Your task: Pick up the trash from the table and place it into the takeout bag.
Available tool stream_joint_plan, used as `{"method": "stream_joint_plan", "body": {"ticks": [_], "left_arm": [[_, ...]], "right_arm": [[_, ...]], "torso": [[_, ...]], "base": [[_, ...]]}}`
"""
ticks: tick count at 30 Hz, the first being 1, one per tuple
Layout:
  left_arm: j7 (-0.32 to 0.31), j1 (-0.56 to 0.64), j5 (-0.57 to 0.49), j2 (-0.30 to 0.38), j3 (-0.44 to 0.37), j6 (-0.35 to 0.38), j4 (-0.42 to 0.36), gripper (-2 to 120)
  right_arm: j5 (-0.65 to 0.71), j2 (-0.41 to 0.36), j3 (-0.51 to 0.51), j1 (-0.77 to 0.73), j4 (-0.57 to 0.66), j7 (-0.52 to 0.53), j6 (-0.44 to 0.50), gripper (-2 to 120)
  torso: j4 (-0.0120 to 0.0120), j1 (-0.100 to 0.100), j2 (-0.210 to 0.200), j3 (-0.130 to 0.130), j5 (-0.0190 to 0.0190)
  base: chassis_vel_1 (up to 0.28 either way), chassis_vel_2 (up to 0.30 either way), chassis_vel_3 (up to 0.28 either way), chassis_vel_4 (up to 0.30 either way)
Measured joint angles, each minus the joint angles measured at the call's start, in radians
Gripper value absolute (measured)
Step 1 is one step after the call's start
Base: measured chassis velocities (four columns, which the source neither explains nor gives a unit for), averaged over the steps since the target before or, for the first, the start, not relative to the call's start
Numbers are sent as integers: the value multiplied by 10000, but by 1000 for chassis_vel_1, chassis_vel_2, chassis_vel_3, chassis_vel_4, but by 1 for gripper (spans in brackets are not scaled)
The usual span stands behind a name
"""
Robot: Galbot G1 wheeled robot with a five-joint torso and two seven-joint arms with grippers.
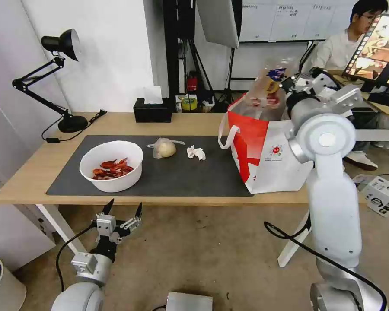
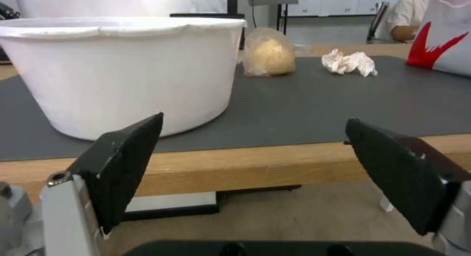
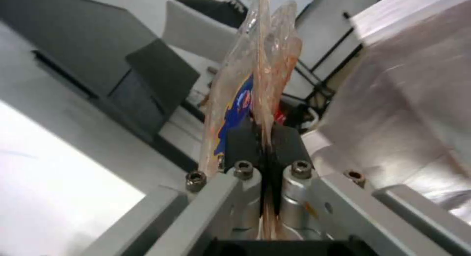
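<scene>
Crinkled bag point(image 1: 268, 88) of clear plastic, pinched by one edge in the right gripper point(image 1: 289, 84) and held edge-on above the open mouth of the takeout bag point(image 1: 263, 151), near the table's right end. Long axis roughly upright in the head view, tilted slightly, red scraps and a blue label visible through the plastic. Seen in the right wrist view as two thin clear sheets point(image 3: 260, 64) running straight out from between the black fingertips point(image 3: 240, 142), pressed tight together on the plastic; silver foil lining point(image 3: 392, 101) just beside. Blue label point(image 3: 235, 116) sharper here than from the head camera.

Remaining trash on the dark grey mat point(image 1: 181, 172) of the table point(image 1: 30, 172): white bowl point(image 1: 111, 166) with red crayfish shells at the left, bagged beige bun point(image 1: 165, 148) in the middle, crumpled white tissue point(image 1: 196, 152) to its right, all apart from one another. Shells visible from the head camera, hidden behind the bowl wall point(image 2: 123, 72) in the left wrist view, which shows bun point(image 2: 269, 55) and tissue point(image 2: 349, 62) side-on, plus the bag's red panel point(image 2: 432, 46).

Left gripper point(image 1: 122, 211) parked below the table's front edge, under the bowl, pointing forward, fingers point(image 2: 127, 164) spread wide, grasping nothing.

Black tissue box point(image 1: 152, 113) and desk lamp point(image 1: 60, 77) at the far edge.
</scene>
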Motion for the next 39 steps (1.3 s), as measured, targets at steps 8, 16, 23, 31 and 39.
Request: {"method": "stream_joint_plan", "body": {"ticks": [8, 16, 23, 31, 39], "left_arm": [[4, -4, 29, -6, 94, -28, 1, 100], [5, -4, 71, -45, 141, -61, 10, 100], [6, 0, 81, -43, 147, -82, 12, 100], [6, 0, 85, -32, 155, -89, 12, 100], [6, 8, 97, -28, 162, -104, 8, 100]], "right_arm": [[-1197, -344, -166, -332, -395, -622, 18, 0], [-1672, -597, -364, -422, -610, -839, 13, 0], [-2025, -649, -437, -777, -708, -990, 6, 0], [-2092, -659, -446, -980, -631, -1130, -18, 2], [-2077, -721, -438, -1063, -431, -1149, -37, 30]], "torso": [[1, -1, 0, 0, 0], [1, 0, 0, 0, -2], [1, 0, 0, 0, -1], [1, 0, 0, 0, -1], [0, 0, 0, 0, -2]], "base": [[0, 0, 0, 0], [0, 0, 0, 0], [0, 0, 0, 0], [0, 0, 0, 0], [0, 0, 0, 0]]}}
